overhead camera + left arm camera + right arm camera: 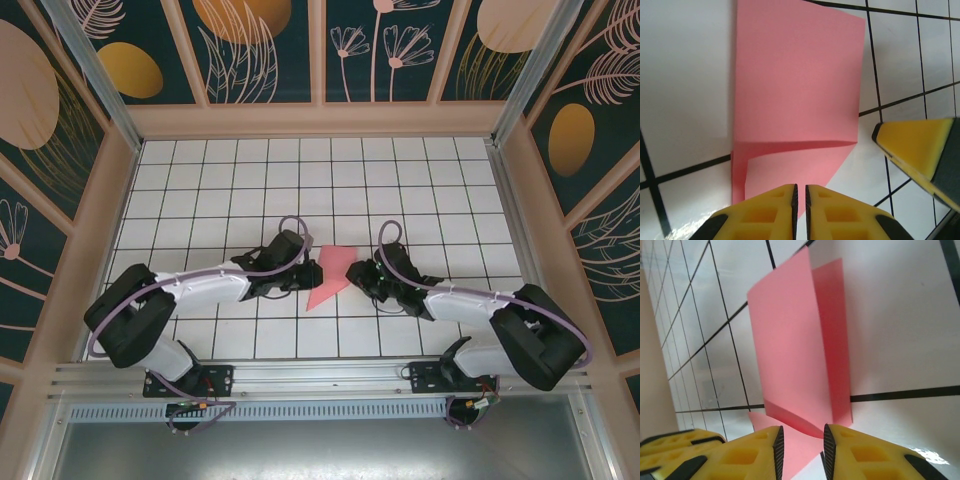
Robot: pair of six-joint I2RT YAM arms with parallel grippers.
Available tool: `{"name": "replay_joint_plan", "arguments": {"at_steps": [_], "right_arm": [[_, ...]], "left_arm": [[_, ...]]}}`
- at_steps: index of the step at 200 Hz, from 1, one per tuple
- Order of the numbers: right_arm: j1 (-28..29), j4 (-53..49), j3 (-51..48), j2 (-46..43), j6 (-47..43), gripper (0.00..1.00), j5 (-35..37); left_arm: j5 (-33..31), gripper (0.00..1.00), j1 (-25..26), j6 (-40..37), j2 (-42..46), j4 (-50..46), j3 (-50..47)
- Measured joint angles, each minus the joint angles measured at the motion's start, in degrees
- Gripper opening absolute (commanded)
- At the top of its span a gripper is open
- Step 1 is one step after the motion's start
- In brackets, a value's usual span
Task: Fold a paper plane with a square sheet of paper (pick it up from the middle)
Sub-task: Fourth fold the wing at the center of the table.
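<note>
The square sheet of paper (335, 275), thin salmon-pink and part-folded, lies between the left gripper (800, 192), slightly open, and the right gripper (801, 432), jaws slightly apart.

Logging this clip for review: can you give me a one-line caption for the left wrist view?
Left gripper hovers over the near edge of the folded pink sheet on the gridded table.

Paper (333, 276) on the table (300, 180) between left gripper (310, 272) and right gripper (362, 273)
</note>
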State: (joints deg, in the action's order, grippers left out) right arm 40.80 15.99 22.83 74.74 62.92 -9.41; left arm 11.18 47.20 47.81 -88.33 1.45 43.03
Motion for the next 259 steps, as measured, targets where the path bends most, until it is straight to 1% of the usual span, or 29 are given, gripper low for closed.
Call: {"name": "replay_joint_plan", "arguments": {"at_steps": [76,111,133,160,181,193,212,259], "right_arm": [[-0.6,0.3,0.1,3.6,0.0,0.33,-2.3],[-0.6,3.3,0.1,5.4,0.0,0.33,-4.0],[-0.6,6.0,0.3,6.4,-0.2,0.33,-5.2],[-1.4,7.1,1.8,7.6,-1.6,0.33,-6.4],[-3.3,8.0,2.7,8.8,-3.1,0.33,-8.1],[-4.1,8.1,3.2,9.5,-4.2,0.33,-9.2],[-4.9,8.0,4.3,10.7,-6.1,0.33,-10.9],[-6.5,7.8,6.3,11.4,-9.0,0.33,-14.4]], "left_arm": [[-1.1,0.16,0.0,-0.4,-3.1,0.0,1.5],[-1.1,0.16,0.0,-0.7,-3.5,0.0,1.5],[-1.1,0.22,0.0,-1.1,-3.6,0.0,1.5],[-0.4,0.37,0.0,-1.2,-2.9,2.2,-0.3],[0.0,0.41,0.0,-1.0,-0.2,3.3,-3.3],[-0.5,0.42,0.3,-1.1,1.2,3.4,-4.3],[-3.6,0.45,2.2,-1.7,2.9,3.2,-4.4],[-15.0,0.48,12.5,-4.2,2.7,-0.2,-2.1]]}}
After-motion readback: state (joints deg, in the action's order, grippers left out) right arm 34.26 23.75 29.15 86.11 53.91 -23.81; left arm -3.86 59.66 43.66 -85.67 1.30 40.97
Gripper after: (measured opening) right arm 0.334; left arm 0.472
